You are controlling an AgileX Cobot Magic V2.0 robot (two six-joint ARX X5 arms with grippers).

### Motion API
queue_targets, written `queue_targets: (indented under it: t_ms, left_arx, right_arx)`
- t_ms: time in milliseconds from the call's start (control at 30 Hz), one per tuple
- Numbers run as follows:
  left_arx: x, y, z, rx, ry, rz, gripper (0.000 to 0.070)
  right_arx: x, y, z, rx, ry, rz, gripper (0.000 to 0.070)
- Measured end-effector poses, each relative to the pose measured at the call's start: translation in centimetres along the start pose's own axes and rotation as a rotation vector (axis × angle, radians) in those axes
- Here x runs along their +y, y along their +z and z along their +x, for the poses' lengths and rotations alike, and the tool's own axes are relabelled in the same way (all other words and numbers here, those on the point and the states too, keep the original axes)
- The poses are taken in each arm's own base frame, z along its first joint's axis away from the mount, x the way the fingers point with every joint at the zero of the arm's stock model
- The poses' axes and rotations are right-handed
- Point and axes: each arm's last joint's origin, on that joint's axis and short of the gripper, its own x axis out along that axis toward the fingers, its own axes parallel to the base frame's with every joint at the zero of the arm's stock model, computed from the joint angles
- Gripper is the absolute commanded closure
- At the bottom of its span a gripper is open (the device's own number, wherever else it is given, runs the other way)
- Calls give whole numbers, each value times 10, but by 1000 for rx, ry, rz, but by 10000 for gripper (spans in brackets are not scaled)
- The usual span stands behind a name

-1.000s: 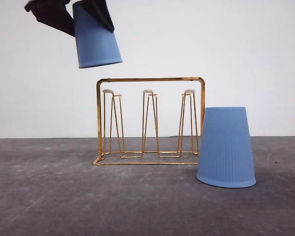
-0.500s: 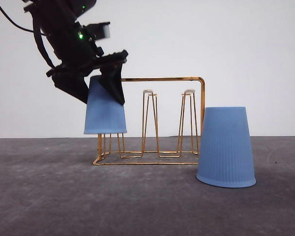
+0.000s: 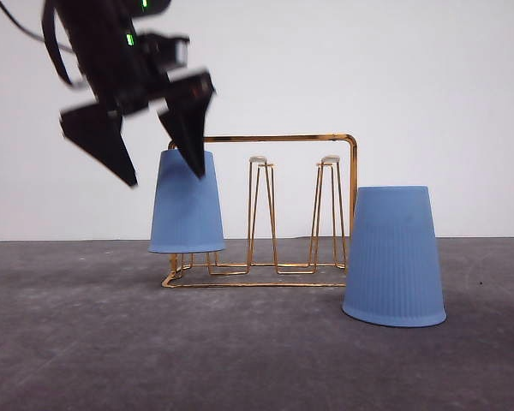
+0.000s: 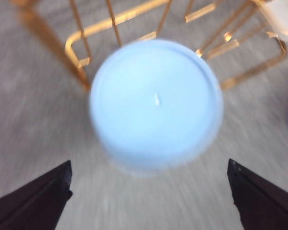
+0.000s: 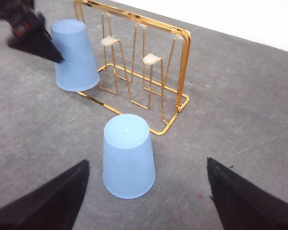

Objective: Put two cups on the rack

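Note:
A light blue cup (image 3: pixel 187 205) sits upside down over the left peg of the gold wire rack (image 3: pixel 265 137). My left gripper (image 3: pixel 164 175) hovers just above it, open, with its fingers spread on either side of the cup's top and apart from it. The left wrist view looks straight down on that cup (image 4: pixel 156 103), with the dark fingertips (image 4: pixel 33 201) wide apart. The other cup (image 3: pixel 394 257) stands upside down on the table by the rack's right end. My right gripper (image 5: pixel 146 211) is open above and to the front right of this cup (image 5: pixel 128 155), holding nothing.
The rack's middle peg (image 3: pixel 259 163) and right peg (image 3: pixel 329 163) are bare, with white tips. The grey table (image 3: pixel 86 342) stretches open in front of and to the left of the rack. A white wall stands behind.
The left gripper brought the cup down from high up onto the rack's left peg, then opened and let it go. The cup now rests there on its own.

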Motion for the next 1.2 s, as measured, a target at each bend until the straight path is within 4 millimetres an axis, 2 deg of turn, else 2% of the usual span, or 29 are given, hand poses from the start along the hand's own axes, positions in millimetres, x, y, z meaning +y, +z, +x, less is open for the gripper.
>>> queue_targets:
  t_ms: [67, 133, 300, 433, 633, 700, 767, 833, 933, 1200]
  left_arx:
    - [-2, -4, -18, 4, -33, -3, 162]
    - [-4, -6, -33, -26, -70, -5, 202]
    - [-3, -21, -54, -87, -86, -21, 201]
    - [0, -51, -56, -139, -99, -56, 201]
    - [1, -117, -63, -315, -133, -139, 201]
    - [1, -139, -62, -329, -138, -174, 199]
    - [1, -156, -61, -320, -139, -205, 196]
    - [1, -165, -63, -312, -136, -226, 196]
    - [1, -168, -69, -337, -124, -242, 196]
    - [1, -167, -69, -354, -125, -258, 196]
  right_arx:
    - [0, 0, 0, 0, 0, 0, 202]
    - [0, 0, 0, 0, 1, 3, 202]
    - [0, 0, 0, 0, 4, 7, 202]
    - [0, 0, 1, 5, 11, 14, 202]
    - [-2, 0, 13, 47, 80, 31, 201]
    - [-3, 1, 21, 65, 99, 33, 194]
    - [-5, 2, 32, 81, 118, 32, 159]
    - [-7, 3, 44, 95, 135, 31, 117]
    - [-9, 4, 65, 121, 157, 37, 70]
    - [-14, -6, 128, 194, 171, 57, 65]
